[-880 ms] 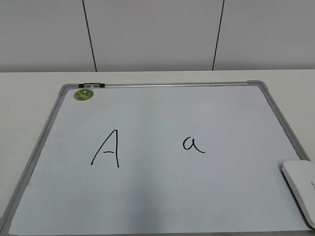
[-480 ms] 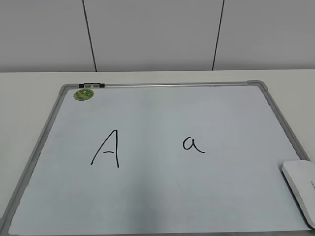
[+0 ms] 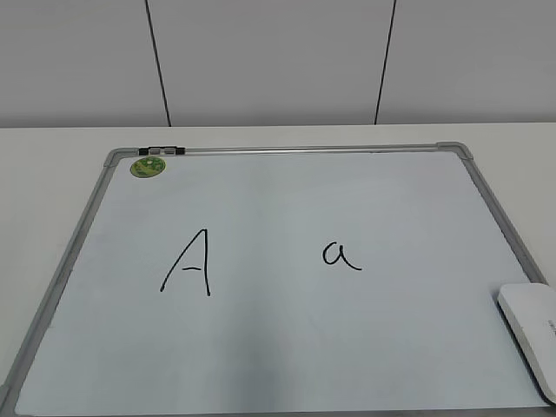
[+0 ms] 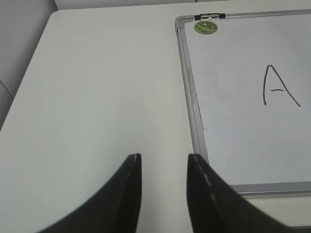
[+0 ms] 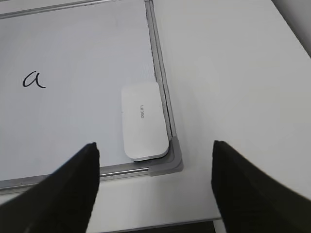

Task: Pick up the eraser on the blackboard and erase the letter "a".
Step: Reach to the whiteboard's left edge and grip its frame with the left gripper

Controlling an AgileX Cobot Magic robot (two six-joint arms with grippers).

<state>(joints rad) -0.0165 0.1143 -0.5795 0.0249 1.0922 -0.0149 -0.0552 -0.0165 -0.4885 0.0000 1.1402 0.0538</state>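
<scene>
The white eraser [image 3: 532, 332] lies flat in the near right corner of the whiteboard [image 3: 287, 347]; it also shows in the right wrist view [image 5: 143, 121]. The small letter "a" [image 3: 340, 255] is right of the board's middle, also in the right wrist view [image 5: 34, 79]. My right gripper [image 5: 154, 160] is wide open and empty, hovering above the table just in front of the eraser and the board's corner. My left gripper [image 4: 164, 162] is open and empty over the bare table, left of the board's left frame. Neither gripper shows in the exterior view.
A capital "A" [image 3: 188, 262] is on the board's left half, also in the left wrist view [image 4: 279, 85]. A round green magnet [image 3: 148, 166] sits in the far left corner. White table [image 4: 97, 97] surrounds the board. A grey wall stands behind.
</scene>
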